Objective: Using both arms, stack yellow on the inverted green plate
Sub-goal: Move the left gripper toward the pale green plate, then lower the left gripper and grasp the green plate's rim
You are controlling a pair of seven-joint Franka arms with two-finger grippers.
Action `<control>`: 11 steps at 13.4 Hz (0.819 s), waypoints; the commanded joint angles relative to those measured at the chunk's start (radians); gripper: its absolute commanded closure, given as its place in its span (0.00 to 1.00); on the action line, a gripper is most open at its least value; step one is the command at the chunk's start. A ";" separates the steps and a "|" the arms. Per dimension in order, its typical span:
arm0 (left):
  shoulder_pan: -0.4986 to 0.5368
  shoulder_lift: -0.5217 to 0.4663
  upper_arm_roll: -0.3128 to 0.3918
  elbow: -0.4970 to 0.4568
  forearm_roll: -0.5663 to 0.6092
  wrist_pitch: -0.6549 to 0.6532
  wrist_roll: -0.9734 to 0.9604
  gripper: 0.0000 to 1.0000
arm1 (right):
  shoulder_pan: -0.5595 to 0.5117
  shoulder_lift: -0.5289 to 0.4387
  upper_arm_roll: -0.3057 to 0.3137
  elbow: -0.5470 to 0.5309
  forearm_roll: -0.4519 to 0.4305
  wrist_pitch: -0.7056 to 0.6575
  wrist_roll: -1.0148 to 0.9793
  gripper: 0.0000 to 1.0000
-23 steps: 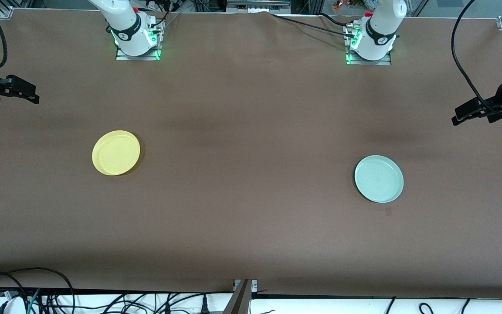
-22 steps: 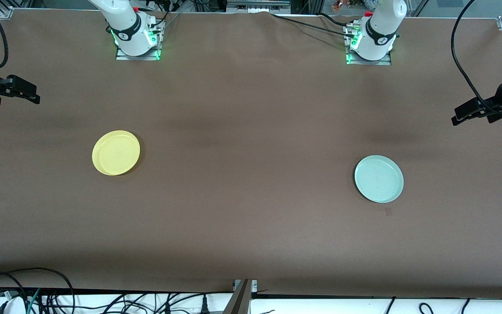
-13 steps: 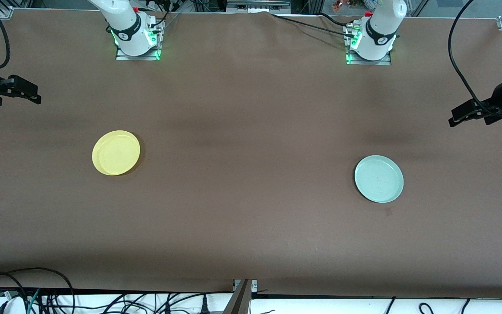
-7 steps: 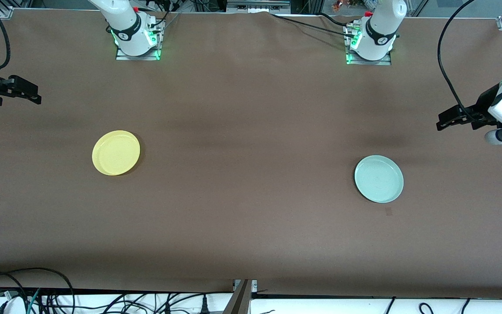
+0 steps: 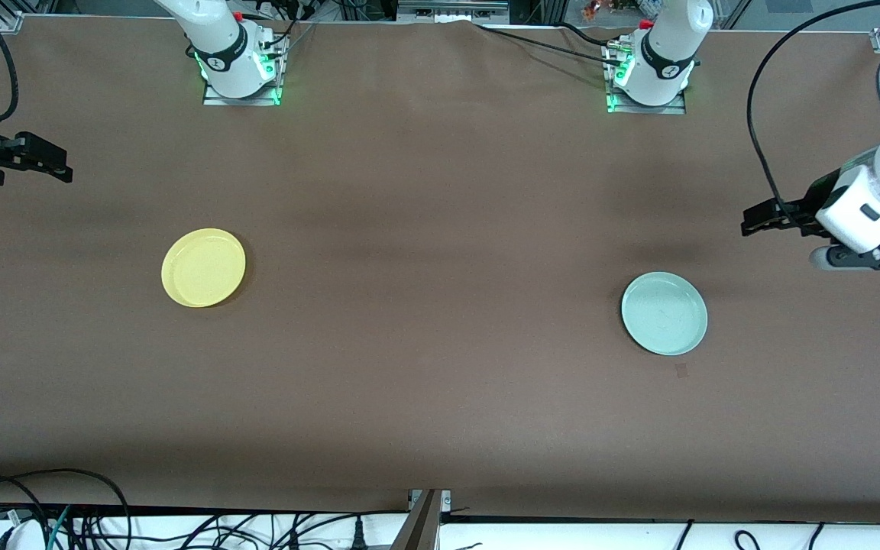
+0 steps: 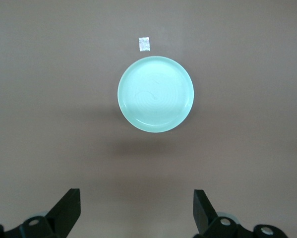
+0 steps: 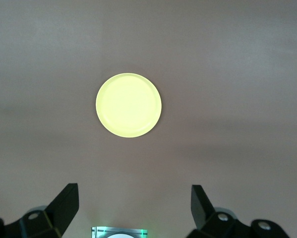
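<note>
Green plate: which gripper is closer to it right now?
Left. The left gripper, open, is up in the air by the table's edge at the left arm's end, still well away from the green plate. The right gripper, open, waits at the right arm's end.

counter [image 5: 440,229]: matt brown cloth-like cover | yellow plate [image 5: 203,267]: smooth plastic, soft sheen | green plate [image 5: 664,313]: smooth, glossy, faint rings

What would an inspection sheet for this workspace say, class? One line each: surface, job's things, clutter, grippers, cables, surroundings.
Surface: brown table.
Job's things: yellow plate toward the right arm's end; green plate toward the left arm's end, rim up, apart, not stacked.
Clutter: small tape patch beside green plate.
Grippers: left gripper open, empty, over table; right gripper open, empty, waits at table's end.
Cables: black cables below table's near edge.
Surroundings: metal frame.
</note>
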State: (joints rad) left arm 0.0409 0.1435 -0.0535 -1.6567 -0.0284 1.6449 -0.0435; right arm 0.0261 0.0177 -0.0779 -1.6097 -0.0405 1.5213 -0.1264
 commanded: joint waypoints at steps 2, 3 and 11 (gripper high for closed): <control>-0.012 0.053 0.004 0.008 0.062 0.002 0.010 0.00 | 0.000 0.001 -0.003 0.010 -0.002 -0.015 0.007 0.00; -0.024 0.073 0.004 0.000 0.094 0.022 0.010 0.00 | 0.000 0.001 -0.003 0.010 -0.002 -0.015 0.007 0.00; -0.001 0.271 -0.002 -0.167 0.153 0.367 0.024 0.00 | 0.000 -0.001 -0.006 0.007 -0.002 -0.020 0.007 0.00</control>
State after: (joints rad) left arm 0.0171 0.4140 -0.0531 -1.7430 0.1001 1.9197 -0.0434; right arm 0.0256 0.0177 -0.0823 -1.6101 -0.0405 1.5176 -0.1262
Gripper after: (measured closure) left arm 0.000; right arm 0.000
